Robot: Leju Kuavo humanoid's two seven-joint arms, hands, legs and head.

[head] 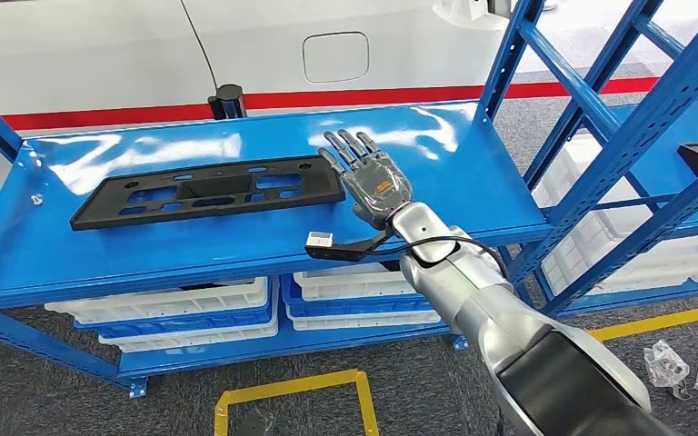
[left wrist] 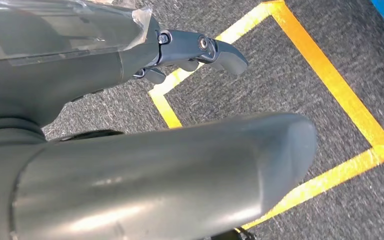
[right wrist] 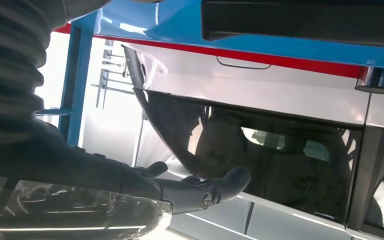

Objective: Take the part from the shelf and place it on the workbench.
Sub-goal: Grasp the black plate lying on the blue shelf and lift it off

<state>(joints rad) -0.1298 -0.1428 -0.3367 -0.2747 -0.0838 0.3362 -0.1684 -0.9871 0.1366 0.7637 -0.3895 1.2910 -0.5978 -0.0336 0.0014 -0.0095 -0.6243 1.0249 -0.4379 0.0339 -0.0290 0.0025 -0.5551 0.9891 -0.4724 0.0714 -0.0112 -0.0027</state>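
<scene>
A long, flat black plastic part with rectangular cut-outs (head: 209, 190) lies on the glossy blue metal workbench top (head: 236, 236), towards its left half. The silver right arm reaches up from the lower right, and its dark-fingered right hand (head: 368, 177) is spread flat and holds nothing, just beside the part's right end, though whether it touches the part cannot be told. White plastic bins (head: 168, 304) sit on the lower blue shelf, yellow tape (head: 291, 391) marks the grey carpet, and a white vehicle body with a red stripe (head: 100, 116) stands behind the bench.
</scene>
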